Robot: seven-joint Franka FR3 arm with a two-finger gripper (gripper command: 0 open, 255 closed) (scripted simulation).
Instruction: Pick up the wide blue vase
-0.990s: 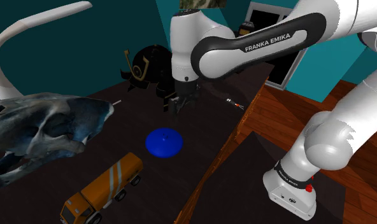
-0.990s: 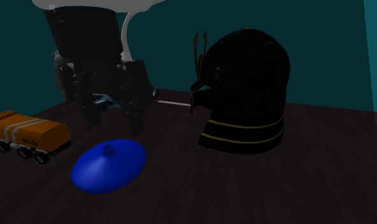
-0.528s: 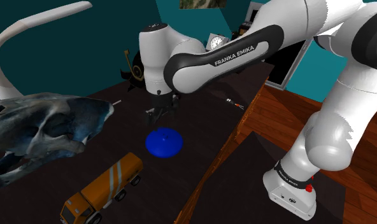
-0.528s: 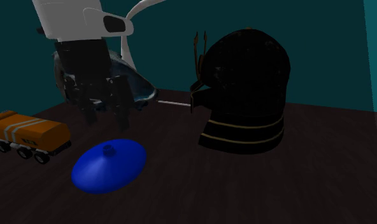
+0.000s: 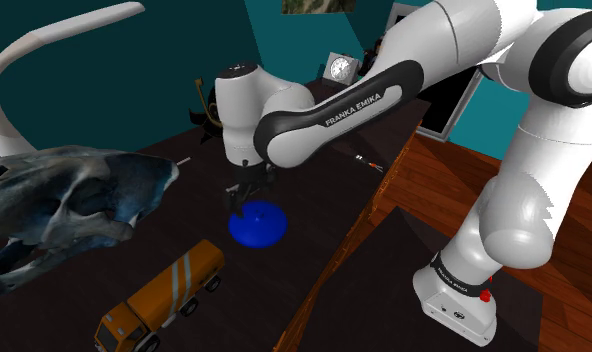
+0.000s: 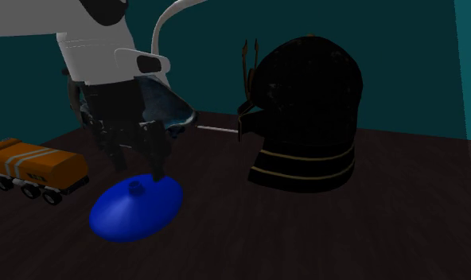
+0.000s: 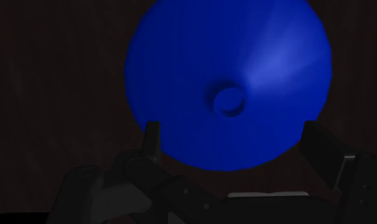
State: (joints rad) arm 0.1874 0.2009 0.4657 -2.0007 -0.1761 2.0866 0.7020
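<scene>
Shoulder view shows one wide blue vase (image 5: 258, 224) in the middle of the frame, on the dark table (image 5: 319, 190). The gripper (image 5: 242, 197) hangs just above it, fingers spread apart. One orange truck (image 5: 162, 295) sits lower left, by one skull (image 5: 64, 200).

Clutter around the jaws: three props on a dark table (image 6: 369, 231).
Orange toy tanker truck (image 6: 36, 169) stood well apart from the jaws, toward the second exterior view's left. Black helmet with gold bands (image 6: 305, 115) stood upright near them on the other side. Horned animal skull (image 5: 69, 205) lay off the jaws toward the shoulder view's left. Teal wall (image 5: 134, 70) was behind, wooden floor (image 5: 454, 175) past the table edge.
</scene>
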